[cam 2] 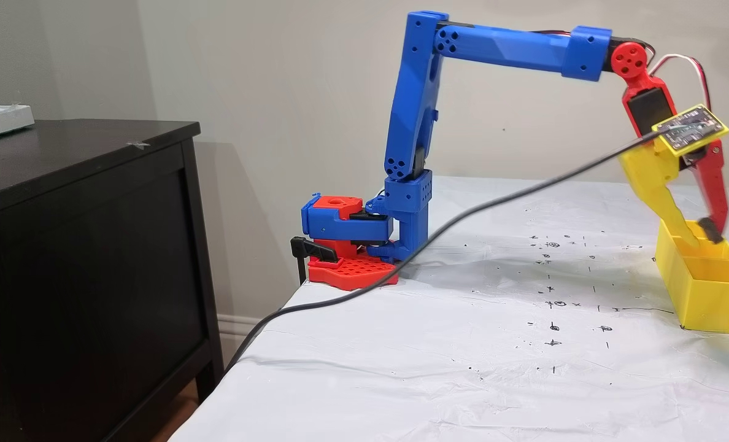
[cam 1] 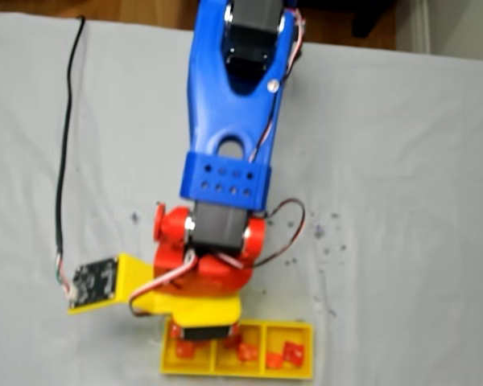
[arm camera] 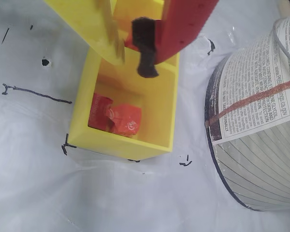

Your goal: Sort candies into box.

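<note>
Step in hand, as judged: the drop-off end of a sort; pincer [arm camera: 135, 55] hangs over the box [arm camera: 162, 108], tips at or just inside the rim of the compartment beyond the near one in the wrist view. Yellow finger and red finger with its black pad stand close with only a slim gap; nothing visible between them, so the pincer reads as nearly shut and empty. In a fixed view from the side the pincer [cam 2: 701, 236] dips into the far part of the box [cam 2: 705, 294], which sits at the 3 o'clock edge of the counter [cam 2: 462, 344].

Box contents: wrist view shows the near compartment holding two candies [arm camera: 115, 118], one redder at 9 o'clock and one orange just beside it, touching or overlapping. In a fixed view from above the box [cam 1: 306, 371] lies at 6 o'clock under the arm; the right compartment holds candies [cam 1: 285, 354], the middle shows at least one; the left shows orange-red too, partly hidden by the wrist, so count uncertain.

No candies seen loose on the counter [cam 1: 402, 161]; sorting looks near or at its end. Next move calls for a straight lift clear of the walls before any swing, lest a finger catch the rim and drag the box.
</note>
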Robot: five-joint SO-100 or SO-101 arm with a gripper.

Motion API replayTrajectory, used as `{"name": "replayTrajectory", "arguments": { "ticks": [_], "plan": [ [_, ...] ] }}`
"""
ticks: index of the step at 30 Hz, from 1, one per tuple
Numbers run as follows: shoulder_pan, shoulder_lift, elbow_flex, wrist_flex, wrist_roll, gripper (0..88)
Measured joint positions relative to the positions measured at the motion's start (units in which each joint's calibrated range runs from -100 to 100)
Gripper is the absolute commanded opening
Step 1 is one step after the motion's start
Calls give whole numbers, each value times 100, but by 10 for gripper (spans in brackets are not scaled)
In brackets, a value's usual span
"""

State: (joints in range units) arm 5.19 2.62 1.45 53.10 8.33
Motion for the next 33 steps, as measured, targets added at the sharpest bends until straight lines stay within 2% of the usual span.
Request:
{"name": "replayTrajectory", "arguments": {
  "ticks": [5, 13, 17, 23, 27, 33],
  "plan": [
    [-47, -990, 975, -159, -78, 2],
    [-453, -3553, 3636, -587, -230, 2],
    [-640, -4492, 4739, -1135, -420, 1],
    [-694, -6007, 6630, -1405, -317, 1],
    [-679, -7504, 7767, -1143, -210, 1],
    [-507, -9712, 8777, -103, -107, 1]
  ]
}}
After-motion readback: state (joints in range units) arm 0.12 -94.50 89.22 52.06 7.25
